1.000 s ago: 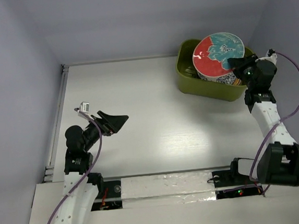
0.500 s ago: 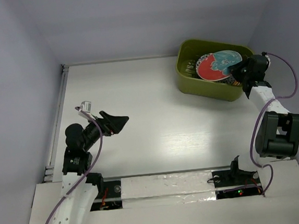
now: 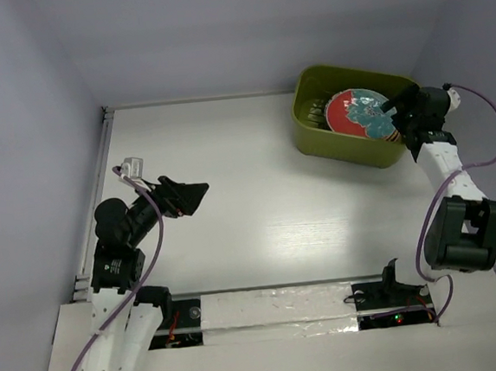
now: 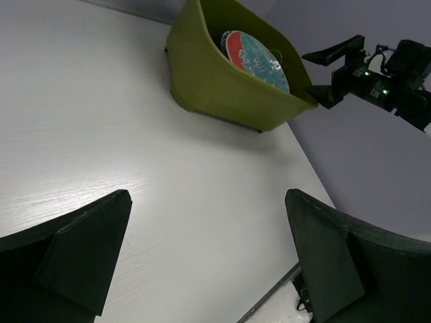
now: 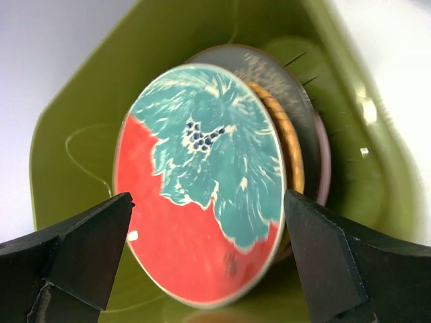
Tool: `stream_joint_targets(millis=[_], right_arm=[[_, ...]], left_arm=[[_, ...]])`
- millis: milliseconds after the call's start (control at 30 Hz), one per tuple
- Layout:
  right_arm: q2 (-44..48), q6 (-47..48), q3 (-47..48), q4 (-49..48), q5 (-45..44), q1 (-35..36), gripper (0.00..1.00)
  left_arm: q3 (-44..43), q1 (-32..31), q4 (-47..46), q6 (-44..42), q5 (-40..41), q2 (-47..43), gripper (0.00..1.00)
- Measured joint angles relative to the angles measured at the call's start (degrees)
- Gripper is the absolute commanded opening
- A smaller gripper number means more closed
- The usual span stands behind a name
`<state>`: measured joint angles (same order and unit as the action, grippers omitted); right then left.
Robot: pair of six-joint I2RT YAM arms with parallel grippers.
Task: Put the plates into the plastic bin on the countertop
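Note:
The olive-green plastic bin (image 3: 351,146) stands at the far right of the white countertop (image 3: 256,176). Inside it a red-teal floral plate (image 3: 356,112) leans on a stack of other plates. In the right wrist view that floral plate (image 5: 195,222) fronts an orange wooden-looking plate (image 5: 293,145) and a dark one (image 5: 296,81). My right gripper (image 3: 395,112) hovers open at the bin's right rim, its fingers either side of the floral plate and clear of it. My left gripper (image 3: 192,195) hangs open over the left of the countertop, with nothing in it (image 4: 207,195). The bin (image 4: 222,91) lies far ahead of it.
Lilac walls close in the countertop at the back and both sides, and the right wall runs close to the bin. A metal rail (image 3: 99,194) lines the left edge. A taped white strip (image 3: 276,309) covers the front edge between the arm bases.
The right gripper lowered the red-teal floral plate into the bin and opened, letting it go onto the stack. The left arm drew back slightly to the left.

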<state>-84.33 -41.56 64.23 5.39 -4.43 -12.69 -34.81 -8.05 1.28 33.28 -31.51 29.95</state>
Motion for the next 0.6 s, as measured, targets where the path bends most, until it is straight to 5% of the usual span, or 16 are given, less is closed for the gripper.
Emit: stream_joint_targets(millis=[267,333,367,467,600], right_arm=[[12.41,-0.33,-2.95,2.1,-4.76,-0.02,0.96],[18.14,-0.72,-5.7,1.84,-3.04,-0.02,0.83],[21.09,-0.98,-7.43,1.27,-1.99,-0.02,0.56],[34.16,-2.05,-13.9,-0.24,3.1,-0.02,0.13],[53.99,-3.23,-17.05,-0.55,8.7,-0.02,0.1]], left_arm=[[-7.56,-0.13,5.73,-4.26,3.43,0.26,0.99],[-9.73,-0.13,6.91,-5.01,4.28,0.28,0.99],[-10.8,-0.15,7.37,-5.38,4.83,0.31,0.99],[-15.34,-0.15,9.33,-6.64,6.99,0.31,0.99],[-21.2,-0.13,10.01,-8.31,9.53,0.17,0.99]])
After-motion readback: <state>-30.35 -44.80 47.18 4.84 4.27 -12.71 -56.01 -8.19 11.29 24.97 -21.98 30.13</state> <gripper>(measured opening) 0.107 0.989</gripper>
